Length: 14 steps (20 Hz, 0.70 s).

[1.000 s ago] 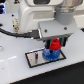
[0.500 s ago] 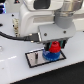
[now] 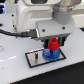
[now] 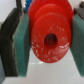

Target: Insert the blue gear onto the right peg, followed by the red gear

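White tabletop (image 3: 15,65): gripper (image 3: 53,42), clamped on red gear (image 3: 53,46), is above blue gear (image 3: 51,54) at plate's (image 3: 35,59) three o'clock; seating imminent.

A white table (image 3: 15,67) carries a grey black-rimmed plate (image 3: 36,59), lying flat on it

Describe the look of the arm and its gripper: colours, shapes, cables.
The arm is white with rounded, bulky links and grey and dark patches near the wrist. A black cable loops beside it. The gripper has a light grey boxy body; the wrist view shows its fingers black, faced with teal-green pads.
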{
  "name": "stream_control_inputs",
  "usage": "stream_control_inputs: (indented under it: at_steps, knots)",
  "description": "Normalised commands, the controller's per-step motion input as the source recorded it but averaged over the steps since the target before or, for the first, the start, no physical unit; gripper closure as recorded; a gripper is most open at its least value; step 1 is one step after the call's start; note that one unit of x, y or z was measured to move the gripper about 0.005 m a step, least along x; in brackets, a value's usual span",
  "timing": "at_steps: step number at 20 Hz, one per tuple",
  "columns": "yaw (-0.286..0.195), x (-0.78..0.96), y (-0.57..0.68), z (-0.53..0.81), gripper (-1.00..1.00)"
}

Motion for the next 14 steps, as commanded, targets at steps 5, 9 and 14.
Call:
stream_control_inputs:
  at_steps: [5, 9, 14]
  knots:
    - [0.000, 0.25, -0.08, -0.10, 1.00]
    - [0.000, 0.26, -0.07, -0.18, 1.00]
    - [0.000, 0.24, -0.01, -0.11, 1.00]
